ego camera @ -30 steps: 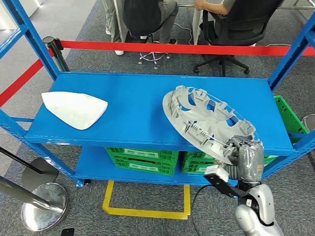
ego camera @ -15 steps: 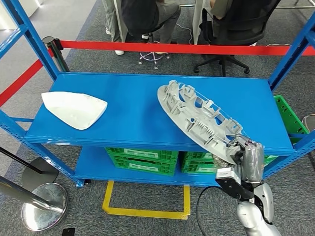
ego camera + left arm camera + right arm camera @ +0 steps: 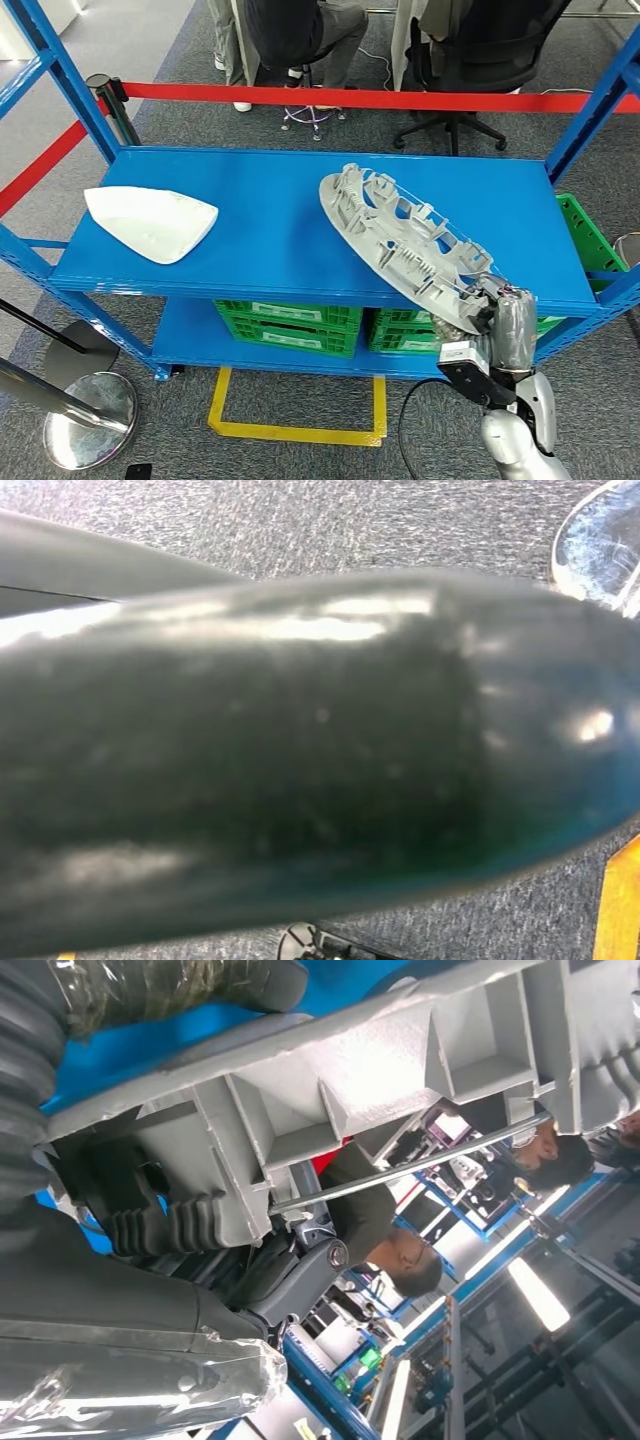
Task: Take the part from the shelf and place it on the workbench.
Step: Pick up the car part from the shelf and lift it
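Note:
A round grey plastic part (image 3: 404, 247) with ribs and cut-outs is tilted up over the right half of the blue shelf (image 3: 264, 225). My right hand (image 3: 504, 325) grips its near rim at the shelf's front right corner. The right wrist view is close on the part's ribbed underside (image 3: 362, 1070), with dark fingers (image 3: 162, 1225) curled on its edge. A white curved part (image 3: 151, 222) lies flat at the shelf's left end.
Green crates (image 3: 290, 327) sit on the lower shelf and another green crate (image 3: 589, 240) stands at the right. Blue uprights (image 3: 68, 75) frame the shelf. A red barrier tape (image 3: 362, 98) runs behind, with people seated on office chairs beyond. A steel post base (image 3: 87, 420) stands on the floor at left.
The grey part has tipped up steeper, its far edge shifting left, and my right hand has sunk a little lower. Over the last half second nothing moved.

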### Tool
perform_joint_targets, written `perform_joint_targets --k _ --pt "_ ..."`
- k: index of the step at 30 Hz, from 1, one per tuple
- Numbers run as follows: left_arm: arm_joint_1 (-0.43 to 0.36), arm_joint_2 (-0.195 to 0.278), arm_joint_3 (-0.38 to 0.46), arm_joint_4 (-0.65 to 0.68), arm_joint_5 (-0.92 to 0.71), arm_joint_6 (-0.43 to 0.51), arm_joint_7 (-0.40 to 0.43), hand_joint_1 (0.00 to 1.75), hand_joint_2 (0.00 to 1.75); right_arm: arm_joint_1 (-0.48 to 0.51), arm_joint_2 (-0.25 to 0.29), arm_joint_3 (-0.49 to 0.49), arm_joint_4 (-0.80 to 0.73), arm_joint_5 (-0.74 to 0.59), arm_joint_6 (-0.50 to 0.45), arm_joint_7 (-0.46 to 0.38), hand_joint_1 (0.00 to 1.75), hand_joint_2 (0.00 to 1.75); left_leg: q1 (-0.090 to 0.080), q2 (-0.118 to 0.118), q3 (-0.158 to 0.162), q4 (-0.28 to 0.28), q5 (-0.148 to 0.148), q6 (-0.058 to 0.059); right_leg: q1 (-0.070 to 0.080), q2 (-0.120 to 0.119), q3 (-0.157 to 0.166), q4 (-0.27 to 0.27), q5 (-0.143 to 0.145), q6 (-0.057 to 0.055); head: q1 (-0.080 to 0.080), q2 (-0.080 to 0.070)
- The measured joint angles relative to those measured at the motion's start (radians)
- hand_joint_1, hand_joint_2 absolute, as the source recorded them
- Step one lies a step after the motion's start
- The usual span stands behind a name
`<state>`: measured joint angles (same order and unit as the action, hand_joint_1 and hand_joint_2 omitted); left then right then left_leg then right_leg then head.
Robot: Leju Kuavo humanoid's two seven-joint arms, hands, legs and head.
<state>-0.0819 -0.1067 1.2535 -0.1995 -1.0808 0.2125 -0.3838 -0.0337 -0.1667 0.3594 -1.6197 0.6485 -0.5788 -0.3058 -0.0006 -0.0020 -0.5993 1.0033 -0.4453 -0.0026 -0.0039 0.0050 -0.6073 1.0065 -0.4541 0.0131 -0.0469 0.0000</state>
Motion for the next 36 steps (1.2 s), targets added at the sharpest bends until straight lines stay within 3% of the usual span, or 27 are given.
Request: perform_joint_targets --k 10,15,24,28,36 --pt "-0.002 0.0 -0.003 0.0 -0.019 -0.001 -0.002 0.0 0.0 -0.001 0.03 0.006 0.0 0.003 -0.006 -0.103 1.75 1.75 0.0 0.0 0.0 0.0 0.0 0.0 0.0 -0.001 0.0 0.0 -0.001 -0.001 0.0 0.0" --pt "-0.004 0.0 -0.015 0.0 -0.029 -0.017 -0.096 0.0 0.0 0.008 0.055 0.045 -0.029 0.045 -0.085 -0.215 1.75 1.75 0.0 0.0 0.0 0.0 0.0 -0.001 0.0 0.0 0.0 0.0 -0.001 -0.001 0.0 0.0" --pt "-0.007 0.001 -0.02 0.0 -0.029 -0.02 -0.136 0.0 0.0 0.024 0.083 0.102 -0.112 0.151 -0.103 -0.216 1.75 1.75 0.001 0.0 0.0 0.0 -0.001 -0.001 0.001 -0.001 0.0 0.0 -0.002 -0.002 0.0 0.0" --pt "-0.007 0.001 -0.021 0.0 -0.03 -0.03 -0.145 0.0 1.75 0.025 0.097 0.103 -0.131 0.183 -0.104 -0.225 1.75 1.75 0.001 0.0 0.0 0.0 -0.001 -0.001 0.001 -0.001 0.0 0.0 -0.002 -0.002 0.0 0.0" --pt "-0.007 0.001 -0.022 0.0 -0.033 -0.043 -0.161 0.0 1.75 0.034 0.114 0.103 -0.152 0.198 -0.104 -0.234 1.75 1.75 0.001 0.0 0.0 0.0 -0.001 -0.001 0.001 -0.001 0.0 0.0 -0.002 -0.002 0.0 0.0"
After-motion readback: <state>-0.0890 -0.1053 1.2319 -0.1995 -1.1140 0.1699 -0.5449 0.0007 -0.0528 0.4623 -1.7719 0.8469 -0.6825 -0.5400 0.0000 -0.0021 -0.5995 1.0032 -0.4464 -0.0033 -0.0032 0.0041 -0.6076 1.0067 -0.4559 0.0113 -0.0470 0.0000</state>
